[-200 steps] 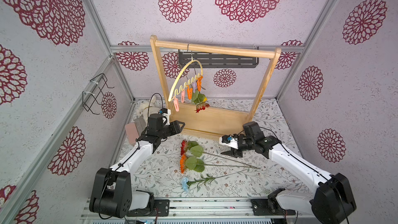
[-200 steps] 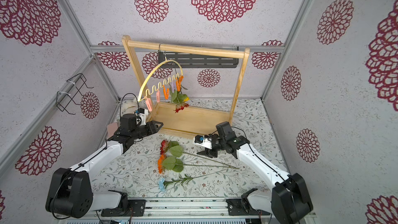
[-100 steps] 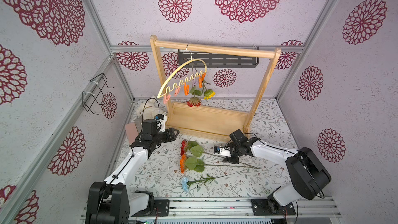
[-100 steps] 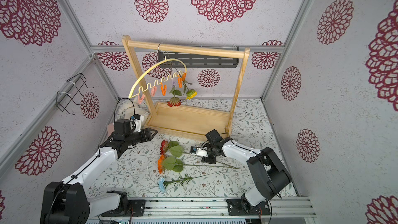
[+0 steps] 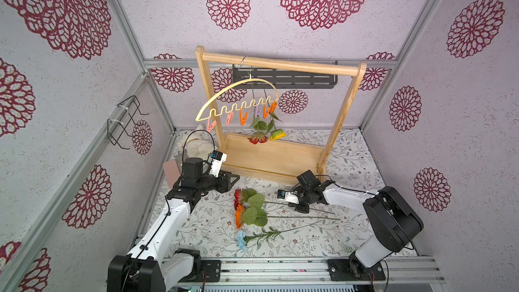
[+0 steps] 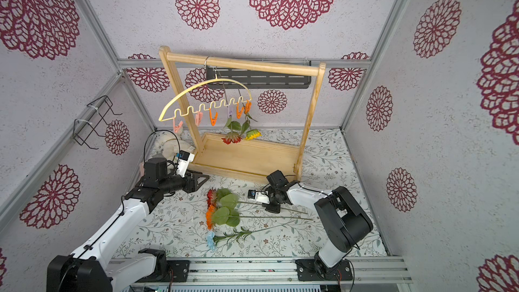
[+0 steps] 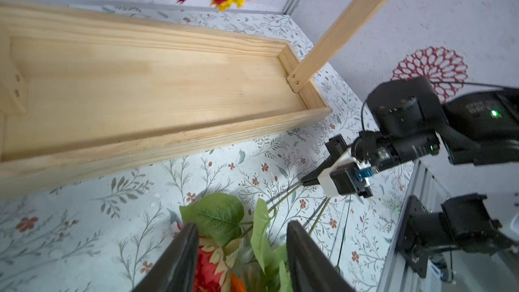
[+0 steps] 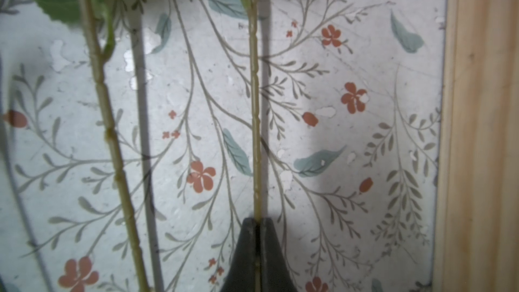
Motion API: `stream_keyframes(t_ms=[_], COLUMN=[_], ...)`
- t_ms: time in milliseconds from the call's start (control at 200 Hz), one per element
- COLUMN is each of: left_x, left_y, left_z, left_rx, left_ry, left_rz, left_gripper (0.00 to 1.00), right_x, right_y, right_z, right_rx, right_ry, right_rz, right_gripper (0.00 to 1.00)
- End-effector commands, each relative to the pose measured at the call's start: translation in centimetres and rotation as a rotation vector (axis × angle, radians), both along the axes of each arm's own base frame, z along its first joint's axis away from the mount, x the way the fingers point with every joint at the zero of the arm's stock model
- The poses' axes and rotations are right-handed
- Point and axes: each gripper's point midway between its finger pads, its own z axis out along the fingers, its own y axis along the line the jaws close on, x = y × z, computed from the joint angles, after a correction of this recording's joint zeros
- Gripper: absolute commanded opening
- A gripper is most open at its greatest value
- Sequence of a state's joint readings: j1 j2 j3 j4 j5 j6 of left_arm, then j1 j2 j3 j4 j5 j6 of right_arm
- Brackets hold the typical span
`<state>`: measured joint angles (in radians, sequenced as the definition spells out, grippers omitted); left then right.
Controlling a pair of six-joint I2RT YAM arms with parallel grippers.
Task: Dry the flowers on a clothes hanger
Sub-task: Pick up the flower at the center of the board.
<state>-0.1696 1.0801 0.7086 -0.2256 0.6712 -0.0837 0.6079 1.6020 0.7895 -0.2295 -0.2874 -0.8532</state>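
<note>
Floral surface (image 5: 351,164) under patterned walls (image 5: 168,23), rack (image 5: 280,64) at the back. Hung tilted from the rack's top bar: hanger (image 5: 244,82), with hung red flower (image 5: 257,138) and yellow flower (image 5: 278,134) pegged head-down at the raised end. Lying side by side in front of the rack: loose red flower (image 5: 238,194), orange flower (image 5: 238,216), blue flower (image 5: 241,239). Right end effector (image 8: 256,221) low over the surface, jaws together, clamped on the loose red flower's stem. Left end effector (image 7: 241,224) by that flower's head, jaws apart, empty.
</note>
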Motion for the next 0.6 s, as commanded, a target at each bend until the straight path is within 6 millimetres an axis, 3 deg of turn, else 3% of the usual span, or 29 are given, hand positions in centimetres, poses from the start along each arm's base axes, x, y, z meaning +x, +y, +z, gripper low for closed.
stream_keyframes(t_ms=[0, 130, 240, 415, 595], left_x=[-3.8, -5.6, -5.5, -2.9, -1.1], left_y=[-3.7, -6.1, -7.9, -9.2, -9.1], left_z=[1.7, 4.4, 6.4, 10.2, 15.4], left_rx=[0.043, 0.097, 0.105, 0.023, -0.085], left_ry=[-0.224, -0.425, -0.464, -0.375, -0.305], left_rz=[-0.251, -0.328, -0.361, -0.290, -0.160], left_gripper=[0.60, 0.76, 0.80, 0.79, 0.81], right_x=[-0.3, -0.1, 0.3, 0.4, -0.2], right_y=[0.3, 0.3, 0.5, 0.0, -1.0], right_z=[2.4, 5.3, 8.6, 14.1, 17.6], right_rx=[0.044, 0.065, 0.097, 0.133, 0.014], right_ry=[-0.057, -0.166, -0.362, -0.803, -1.152], right_rz=[0.028, 0.039, 0.079, 0.221, 0.417], right_gripper=[0.00, 0.00, 0.00, 0.00, 0.00])
